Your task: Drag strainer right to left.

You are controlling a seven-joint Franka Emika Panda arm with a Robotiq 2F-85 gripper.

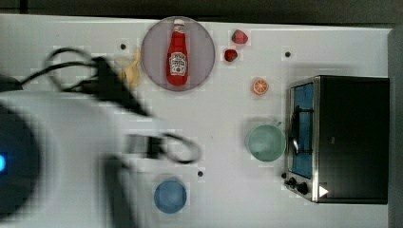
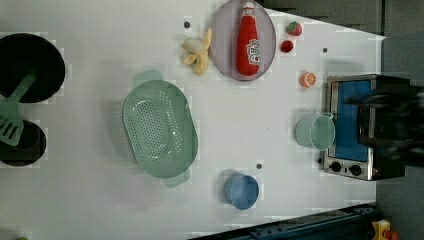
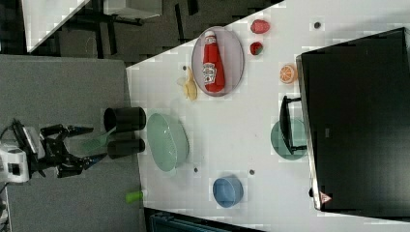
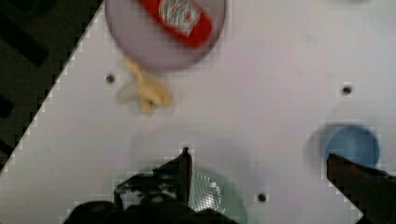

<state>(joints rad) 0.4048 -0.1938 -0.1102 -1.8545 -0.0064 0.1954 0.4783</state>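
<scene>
Strainer [image 2: 160, 129] sits flat on the white bench [image 2: 90, 200], basin up, its long axis running top to bottom in the left view. It lies between the two black round pots at the left view's left and the blue bowl [image 2: 241, 191] toward the left view's lower right, apart from both. A peeled banana [image 2: 197, 55] lies above it, beside the plate [image 2: 220, 50] carrying the ketchup bottle [image 2: 248, 46].

My gripper [image 3: 80, 143] is clear of the strainer, with the jaws spread wide and nothing between them. In the wrist view one finger [image 4: 183, 170] hangs over the strainer's perforated basin, so I judge I am above it, not touching it.

Progress: I cannot say from these pictures whether the drag is done or not yet begun; the blurred arm suggests travel.

Bench also carries a green mug [image 2: 315, 132], toaster oven [image 2: 350, 127], orange slice [image 2: 307, 79], two strawberries. Grey floor lies beyond the bench in the right view.
</scene>
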